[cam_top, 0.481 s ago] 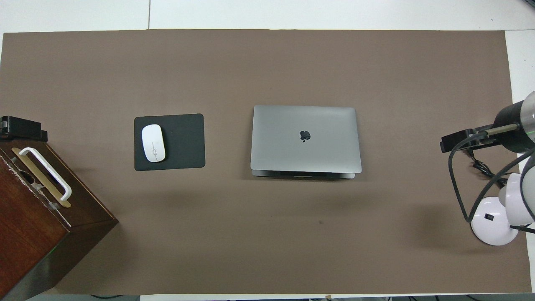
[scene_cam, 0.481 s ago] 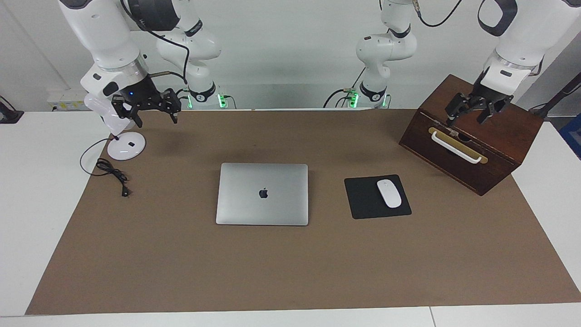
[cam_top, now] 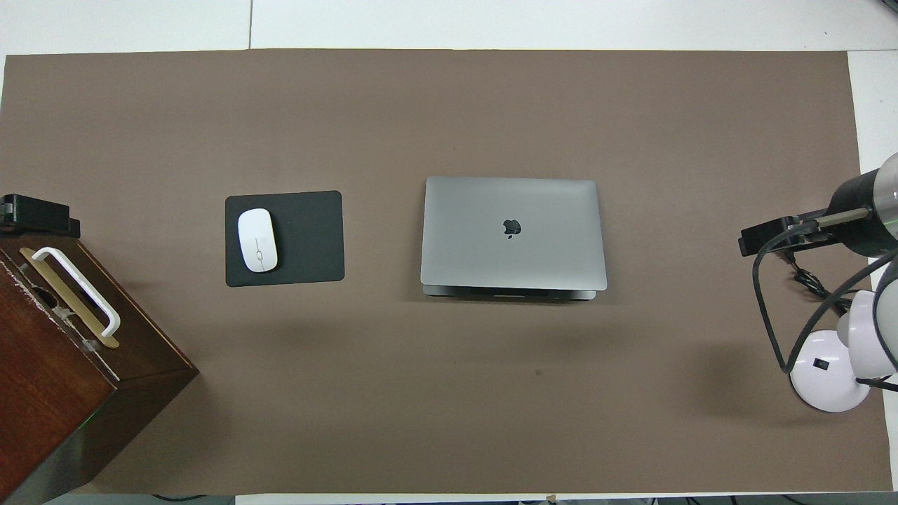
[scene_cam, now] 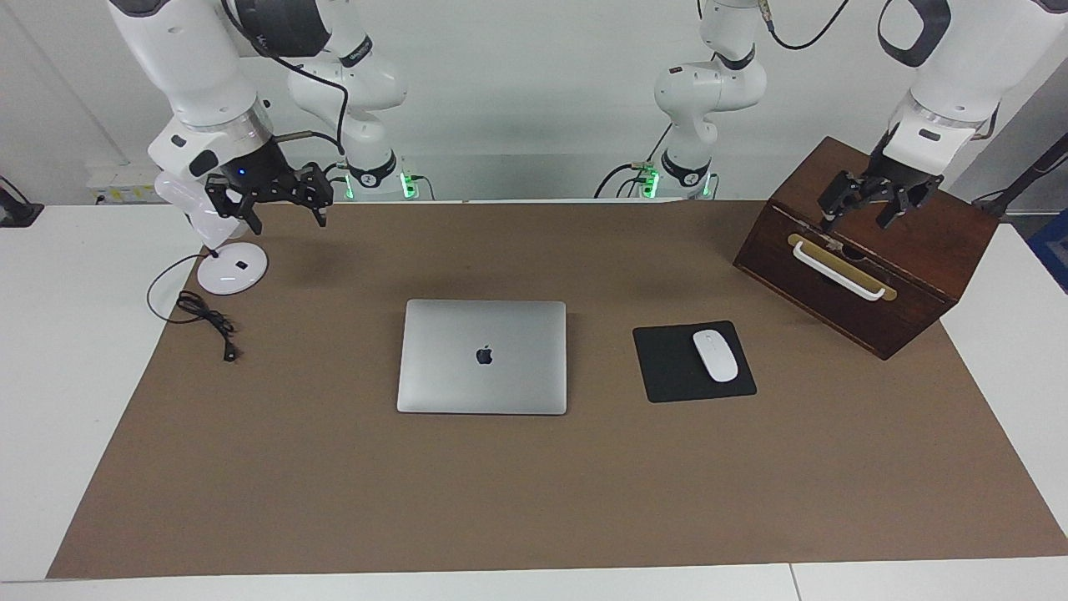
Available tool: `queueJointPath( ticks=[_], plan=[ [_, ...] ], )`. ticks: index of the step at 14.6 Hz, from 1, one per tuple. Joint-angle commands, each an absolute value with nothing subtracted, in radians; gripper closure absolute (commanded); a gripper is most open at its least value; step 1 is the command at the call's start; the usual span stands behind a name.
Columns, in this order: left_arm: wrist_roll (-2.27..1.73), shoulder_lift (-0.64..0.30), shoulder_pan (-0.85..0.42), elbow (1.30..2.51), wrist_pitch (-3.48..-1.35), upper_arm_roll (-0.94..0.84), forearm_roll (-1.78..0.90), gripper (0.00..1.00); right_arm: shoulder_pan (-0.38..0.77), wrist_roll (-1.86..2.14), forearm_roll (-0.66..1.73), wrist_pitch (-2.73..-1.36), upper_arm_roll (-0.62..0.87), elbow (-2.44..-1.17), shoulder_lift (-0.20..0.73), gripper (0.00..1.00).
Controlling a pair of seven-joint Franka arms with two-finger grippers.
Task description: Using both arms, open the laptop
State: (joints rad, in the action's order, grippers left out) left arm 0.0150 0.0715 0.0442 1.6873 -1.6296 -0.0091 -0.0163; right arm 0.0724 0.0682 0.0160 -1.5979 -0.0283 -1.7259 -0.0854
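Note:
The silver-grey laptop (scene_cam: 482, 357) lies closed on the brown mat in the middle of the table, apple logo up; it also shows in the overhead view (cam_top: 513, 233). My right gripper (scene_cam: 287, 222) hangs open and empty in the air over the mat's corner at the right arm's end, beside the lamp, well away from the laptop; in the overhead view (cam_top: 772, 237) only part of it shows. My left gripper (scene_cam: 854, 222) hangs open and empty over the wooden box, also well away from the laptop; it shows as a black block in the overhead view (cam_top: 36, 214).
A black mouse pad (scene_cam: 667, 367) with a white mouse (scene_cam: 716, 356) lies beside the laptop toward the left arm's end. A dark wooden box (scene_cam: 918, 250) with a white handle stands at that end. A white lamp base (scene_cam: 232, 269) and its black cable (scene_cam: 209, 321) sit at the right arm's end.
Almost nothing differs. The left gripper has stayed still over the box. The laptop has not moved.

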Motion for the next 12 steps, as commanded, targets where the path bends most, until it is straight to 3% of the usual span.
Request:
queueJointPath(
  ticks=[1, 7, 11, 12],
  plan=[
    [0.018, 0.083, 0.038, 1.697, -1.626, -0.006, -0.008, 0.00, 0.066, 0.091, -0.002, -1.628, -0.023, -1.761, -0.114, 0.00],
    [0.015, 0.086, 0.037, 1.695, -1.640, -0.009, -0.008, 0.00, 0.069, 0.094, -0.003, -1.629, -0.023, -1.761, -0.114, 0.01],
    [0.020, 0.084, 0.035, 1.695, -1.651, -0.015, -0.006, 0.00, 0.066, 0.089, 0.000, -1.628, -0.023, -1.763, -0.115, 0.16],
    [0.018, 0.086, 0.034, 1.697, -1.657, -0.017, -0.006, 0.00, 0.069, 0.089, 0.000, -1.626, -0.023, -1.764, -0.115, 0.16]
  ],
)
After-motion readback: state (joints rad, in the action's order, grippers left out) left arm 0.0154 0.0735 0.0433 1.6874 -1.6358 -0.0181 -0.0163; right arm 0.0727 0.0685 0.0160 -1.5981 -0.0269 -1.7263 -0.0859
